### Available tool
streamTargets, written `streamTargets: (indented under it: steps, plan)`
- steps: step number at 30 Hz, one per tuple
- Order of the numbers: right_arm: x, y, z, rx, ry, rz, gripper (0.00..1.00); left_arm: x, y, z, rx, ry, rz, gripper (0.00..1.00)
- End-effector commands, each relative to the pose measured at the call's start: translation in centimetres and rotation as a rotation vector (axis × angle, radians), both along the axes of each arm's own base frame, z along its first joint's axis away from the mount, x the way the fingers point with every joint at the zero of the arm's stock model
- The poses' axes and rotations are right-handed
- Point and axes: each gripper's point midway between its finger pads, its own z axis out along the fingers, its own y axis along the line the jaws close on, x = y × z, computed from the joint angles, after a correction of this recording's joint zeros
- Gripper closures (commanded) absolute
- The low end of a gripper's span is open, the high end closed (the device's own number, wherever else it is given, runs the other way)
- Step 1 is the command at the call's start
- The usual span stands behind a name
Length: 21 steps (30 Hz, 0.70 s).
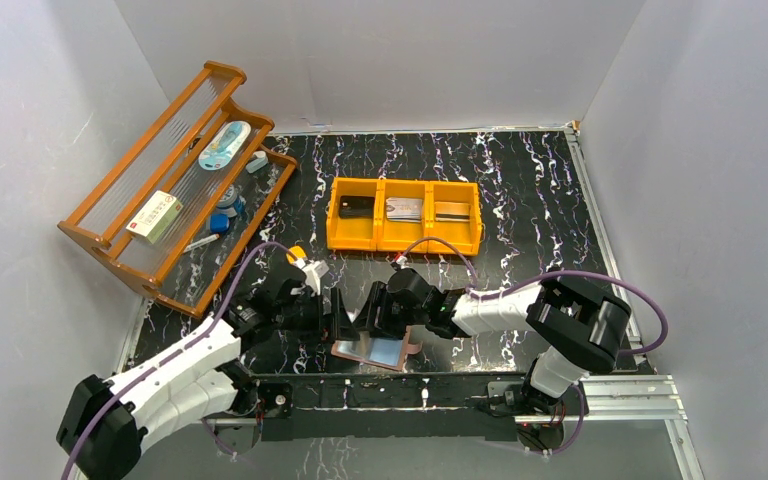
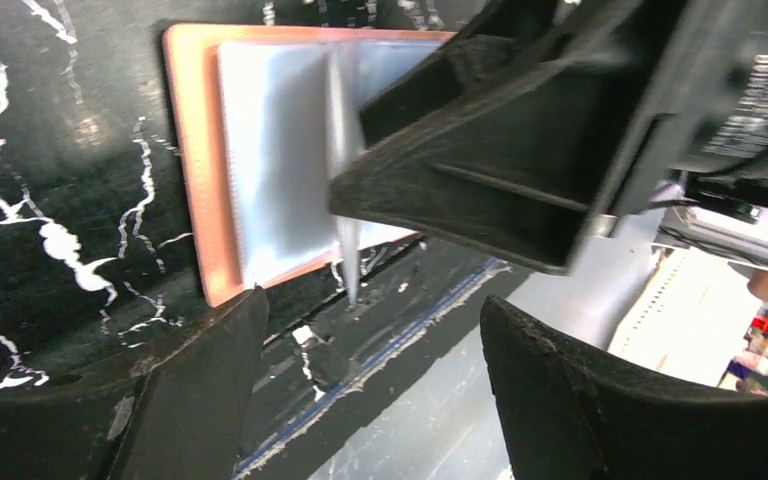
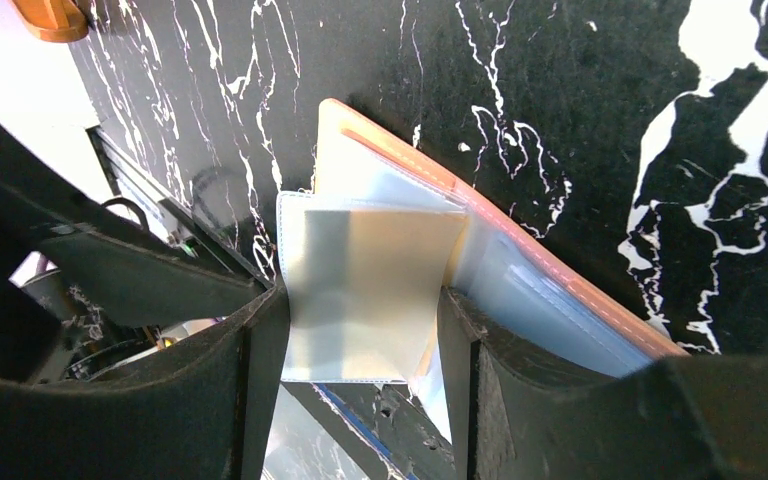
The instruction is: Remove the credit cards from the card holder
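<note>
**Right jaws pinch a leaf, left jaws stand empty**

The right jaws are closed partway across a clear plastic leaf (image 3: 370, 280) of the card holder (image 1: 380, 352), pressing on both its edges so that it bows between them. The leaf has a tan tint. I take that for a card inside, though I can't be sure. The left jaws are wide apart with nothing in them, hovering just beside the holder's open end. The holder lies spread open, pale lining up, at the bottom centre of the overhead view, right at the near edge of the table (image 1: 520, 180). The orange tray (image 1: 405, 243) sits above it in frame, well apart.

What worries me is how closely the two sets of jaws are crowded, since a reach for the leaf could knock them together. Squeezing the leaf may also clamp whatever is inside so it won't slide out. A hard pull could drag the light holder off the edge or tear the leaf.
</note>
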Motion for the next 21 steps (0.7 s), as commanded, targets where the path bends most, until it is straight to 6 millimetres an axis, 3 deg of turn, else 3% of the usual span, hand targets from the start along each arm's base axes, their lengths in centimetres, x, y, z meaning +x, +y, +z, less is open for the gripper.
streamTargets:
  steps: [1,6,14,21]
  plan:
    - [-0.1,-2.1,-2.0,-0.092,0.026,-0.030,0.37,0.3,0.1,-1.4,0.000,-0.002,0.066,0.27]
    - [-0.2,-2.1,-1.9,-0.084,0.033,-0.027,0.37,-0.1,-0.5,-2.5,-0.011,0.020,0.034,0.40]
    - [-0.4,-2.0,-2.0,-0.081,0.039,-0.020,0.37,0.8,-1.8,-1.8,-0.069,-0.019,0.029,0.61]
    - [-0.4,-1.6,-1.2,-0.047,0.029,-0.006,0.36,-0.1,-2.0,-3.5,-0.060,0.035,-0.006,0.77]
